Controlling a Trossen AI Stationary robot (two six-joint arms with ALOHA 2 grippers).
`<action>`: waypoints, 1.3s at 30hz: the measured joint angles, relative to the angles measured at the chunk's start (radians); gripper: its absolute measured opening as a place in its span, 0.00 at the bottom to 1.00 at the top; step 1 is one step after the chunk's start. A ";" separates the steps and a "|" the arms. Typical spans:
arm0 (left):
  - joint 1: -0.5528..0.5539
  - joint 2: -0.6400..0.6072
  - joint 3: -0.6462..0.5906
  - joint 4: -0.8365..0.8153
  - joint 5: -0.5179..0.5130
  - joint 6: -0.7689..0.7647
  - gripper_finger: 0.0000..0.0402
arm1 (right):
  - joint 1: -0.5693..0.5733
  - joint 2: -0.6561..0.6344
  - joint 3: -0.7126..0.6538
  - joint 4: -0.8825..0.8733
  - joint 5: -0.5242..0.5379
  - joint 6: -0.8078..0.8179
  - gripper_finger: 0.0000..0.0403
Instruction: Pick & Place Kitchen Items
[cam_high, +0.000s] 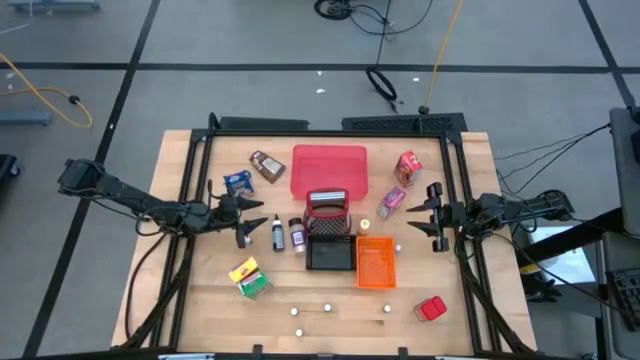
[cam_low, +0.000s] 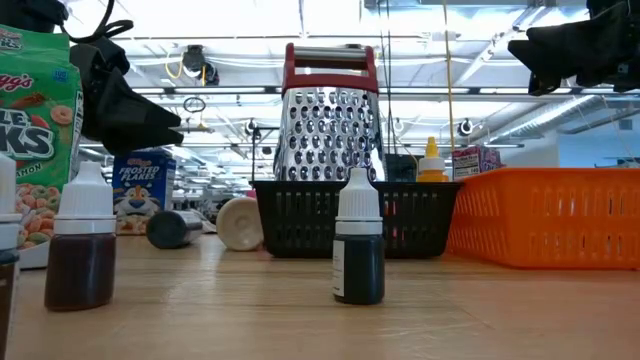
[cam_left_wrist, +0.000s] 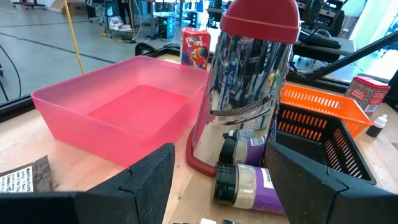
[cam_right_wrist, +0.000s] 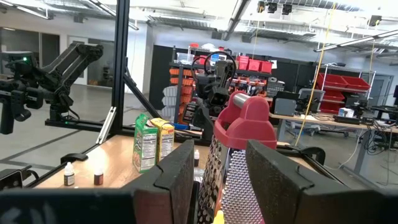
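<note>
While both pincers (cam_high: 243, 222) (cam_high: 436, 216) hover spread, dark white-capped bottles (cam_high: 287, 233) stand upright.

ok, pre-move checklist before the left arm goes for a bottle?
1. Left hand empty, fingers apart: ok.
2. Right hand empty, parked at the right side: ok.
3. Two dark bottles stand upright, apart from each other: ok.
4. Grater stands behind the black basket close beside the bottles; clearance: cannot tell.
5. Orange bin bare inside: ok.
6. Pink tray bare inside: ok.
</note>
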 joint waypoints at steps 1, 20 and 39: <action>0.000 0.000 0.000 0.000 0.000 0.000 0.64 | 0.000 0.000 0.000 0.000 0.000 0.000 0.35; 0.000 0.000 0.000 0.000 0.000 0.000 0.64 | 0.001 0.000 0.000 -0.004 -0.003 0.000 0.35; 0.000 0.000 0.000 0.000 0.000 0.000 0.64 | 0.001 0.002 0.000 0.181 0.083 -0.090 0.35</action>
